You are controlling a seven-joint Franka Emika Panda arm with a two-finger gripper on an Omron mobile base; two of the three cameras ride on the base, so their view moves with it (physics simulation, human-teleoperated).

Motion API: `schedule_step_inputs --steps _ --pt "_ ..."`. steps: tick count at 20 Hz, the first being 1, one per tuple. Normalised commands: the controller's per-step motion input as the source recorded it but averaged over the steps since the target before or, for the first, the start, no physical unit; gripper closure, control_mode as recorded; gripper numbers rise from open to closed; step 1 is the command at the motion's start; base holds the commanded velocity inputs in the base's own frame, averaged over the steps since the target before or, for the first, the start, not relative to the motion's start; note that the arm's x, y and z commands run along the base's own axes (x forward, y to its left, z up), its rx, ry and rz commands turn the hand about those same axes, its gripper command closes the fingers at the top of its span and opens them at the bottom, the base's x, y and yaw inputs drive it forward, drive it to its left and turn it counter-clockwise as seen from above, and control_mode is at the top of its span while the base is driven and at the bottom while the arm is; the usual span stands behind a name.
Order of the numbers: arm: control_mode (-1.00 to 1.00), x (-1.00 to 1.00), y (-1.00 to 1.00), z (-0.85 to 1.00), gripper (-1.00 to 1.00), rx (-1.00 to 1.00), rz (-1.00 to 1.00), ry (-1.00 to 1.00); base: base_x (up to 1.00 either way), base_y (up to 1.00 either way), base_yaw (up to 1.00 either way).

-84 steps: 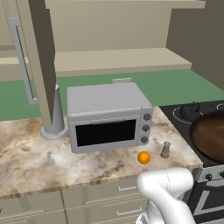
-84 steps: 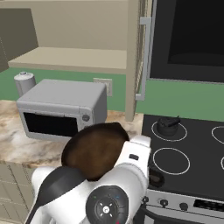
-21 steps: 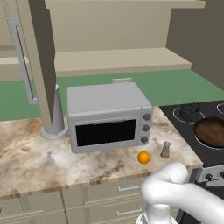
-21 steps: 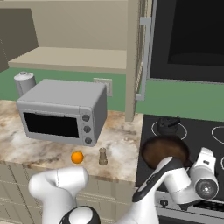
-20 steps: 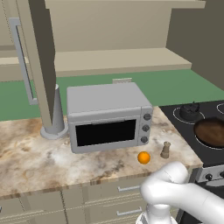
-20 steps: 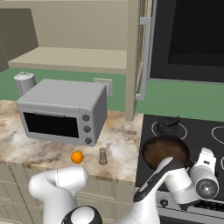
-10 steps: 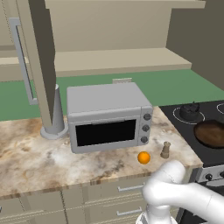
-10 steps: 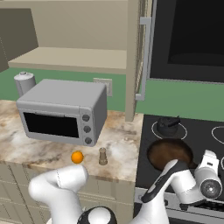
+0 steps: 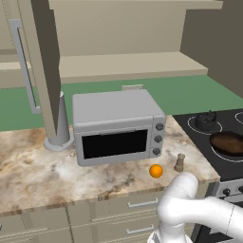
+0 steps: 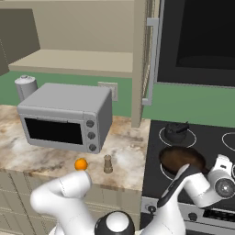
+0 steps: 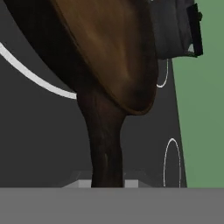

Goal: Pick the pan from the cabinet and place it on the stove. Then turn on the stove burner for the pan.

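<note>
White arm bent low, tool [image 10: 212,172] apparently gripping pan [image 10: 181,159] handle.

green wall [image 9: 199,92], marble counter [image 9: 28,171], beige drawers [image 9: 118,213]

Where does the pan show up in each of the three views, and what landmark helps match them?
Left base view: the pan is at the right edge, held above the stove.
Right base view: lower right of centre, over a front ring.
Hand view: its bowl fills the upper middle, handle running down to the bottom.
Shared landmark: the small dark pot just beyond the pan.
</note>
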Motion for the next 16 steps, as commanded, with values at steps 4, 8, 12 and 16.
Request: schedule_step_inputs --steps 4,8,12,16 --pt "-1.0 0.21 -0.21 -0.22 1.0 0.0 0.0 0.02 0.0 0.0 0.0" --pt "-1.0 -0.04 -0.13 -0.17 1.0 0.0 0.0 -0.04 0.0 0.0 0.0" --pt "-1.0 -0.14 -0.06 -0.11 1.0 0.0 0.0 -0.09 0.0 0.0 0.0" --pt "-1.0 -0.05 0.0 -0.12 1.0 0.0 0.01 -0.1 0.0 0.0 0.0"
